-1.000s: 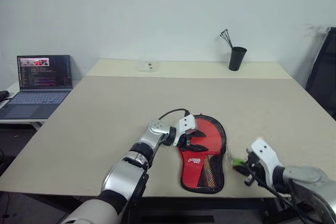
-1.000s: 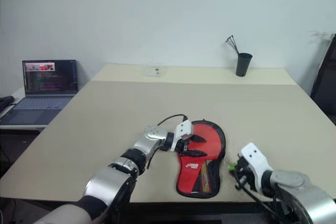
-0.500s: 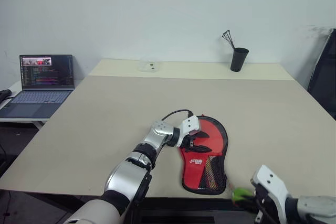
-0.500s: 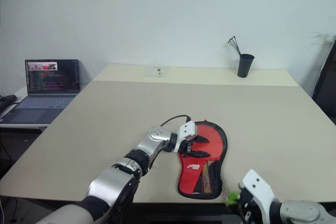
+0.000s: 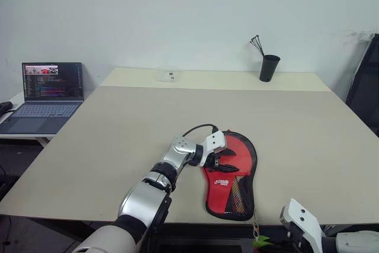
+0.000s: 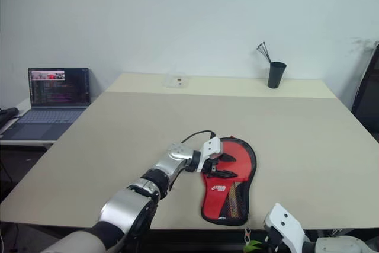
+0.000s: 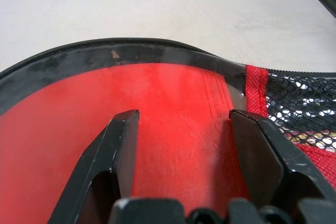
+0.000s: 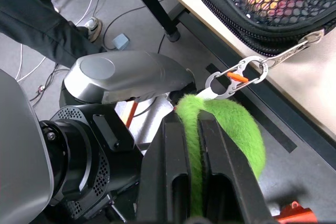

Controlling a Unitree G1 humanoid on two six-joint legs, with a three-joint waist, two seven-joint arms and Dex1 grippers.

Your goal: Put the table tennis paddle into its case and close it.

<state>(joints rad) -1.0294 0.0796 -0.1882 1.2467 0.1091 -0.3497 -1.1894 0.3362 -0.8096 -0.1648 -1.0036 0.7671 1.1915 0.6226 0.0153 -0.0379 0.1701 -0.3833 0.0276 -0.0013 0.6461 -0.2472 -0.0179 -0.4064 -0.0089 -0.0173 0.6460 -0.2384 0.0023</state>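
One end effector (image 8: 191,129) on green pompom (image 8: 231,129)

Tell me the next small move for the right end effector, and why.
Probably release the green pompom: the right end effector is shut on it past the table edge, and the zip pull looks run to the end of the case.

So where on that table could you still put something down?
Nearly anywhere: the table lies bare between the case at the near edge and the black cup and small clear box at the far edge. The crowded spot is the case itself, where the left hand rests.
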